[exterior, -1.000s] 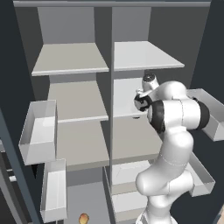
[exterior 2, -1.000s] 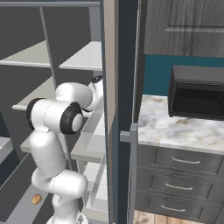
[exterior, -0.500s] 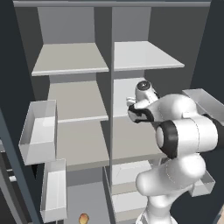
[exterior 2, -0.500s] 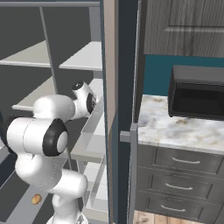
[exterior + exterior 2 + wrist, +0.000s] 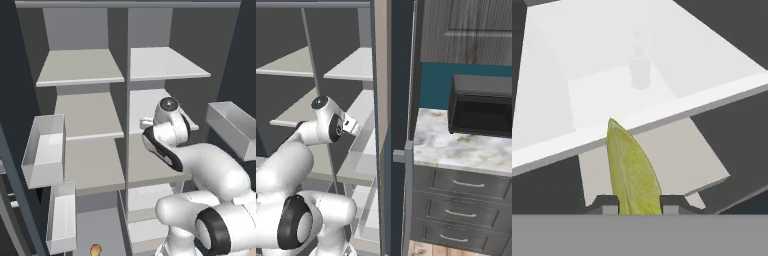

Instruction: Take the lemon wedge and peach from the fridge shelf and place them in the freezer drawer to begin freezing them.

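Now, from the left base view, my arm reaches up by the fridge shelf [image 5: 150, 165], and the peach [image 5: 95, 249] sits far below at the cabinet's foot. Over in the right base view, my wrist hangs beside a white door bin [image 5: 367, 150]. In the hand view, my claw [image 5: 639, 204] is clamped on the lemon wedge [image 5: 633, 170], tip pointing away.

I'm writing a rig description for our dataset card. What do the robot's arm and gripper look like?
The arm is glossy white, built of rounded, bulbous segments with dark bands at the joints and a dark round cap on one joint end. No loose cables or markings are visible. The gripper shows two small dark, squared fingertips.
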Controlling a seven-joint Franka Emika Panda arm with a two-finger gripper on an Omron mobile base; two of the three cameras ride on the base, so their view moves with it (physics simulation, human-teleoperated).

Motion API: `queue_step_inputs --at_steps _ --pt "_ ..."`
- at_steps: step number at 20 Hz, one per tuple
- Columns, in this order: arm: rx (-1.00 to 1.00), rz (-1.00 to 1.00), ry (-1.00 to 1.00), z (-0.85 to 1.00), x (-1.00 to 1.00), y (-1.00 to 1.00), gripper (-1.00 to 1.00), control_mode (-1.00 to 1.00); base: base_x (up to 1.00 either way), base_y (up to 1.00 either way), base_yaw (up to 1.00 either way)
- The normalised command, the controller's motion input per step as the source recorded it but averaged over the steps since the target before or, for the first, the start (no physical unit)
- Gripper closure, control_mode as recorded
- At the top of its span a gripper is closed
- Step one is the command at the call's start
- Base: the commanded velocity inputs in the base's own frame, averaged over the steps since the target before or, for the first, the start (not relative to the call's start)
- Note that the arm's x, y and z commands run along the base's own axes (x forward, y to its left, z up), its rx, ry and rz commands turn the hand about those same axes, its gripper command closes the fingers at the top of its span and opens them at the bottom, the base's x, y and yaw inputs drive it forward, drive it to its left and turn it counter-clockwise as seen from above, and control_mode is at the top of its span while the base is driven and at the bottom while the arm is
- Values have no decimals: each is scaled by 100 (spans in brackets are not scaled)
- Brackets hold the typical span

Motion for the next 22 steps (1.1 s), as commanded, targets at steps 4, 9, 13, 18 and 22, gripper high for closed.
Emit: queue_step_inputs --at_steps 4,9,13,18,22 --pt "0 20 2 50 -100 24 100 -100 0 0 0" --pt "0 18 1 12 -100 15 100 -100 0 0 0" --pt "0 11 0 0 -57 2 100 -100 0 0 0" --pt "0 0 0 0 0 0 100 -100 0 0 0" --pt "0 0 0 0 0 0 100 100 -17 0 3"
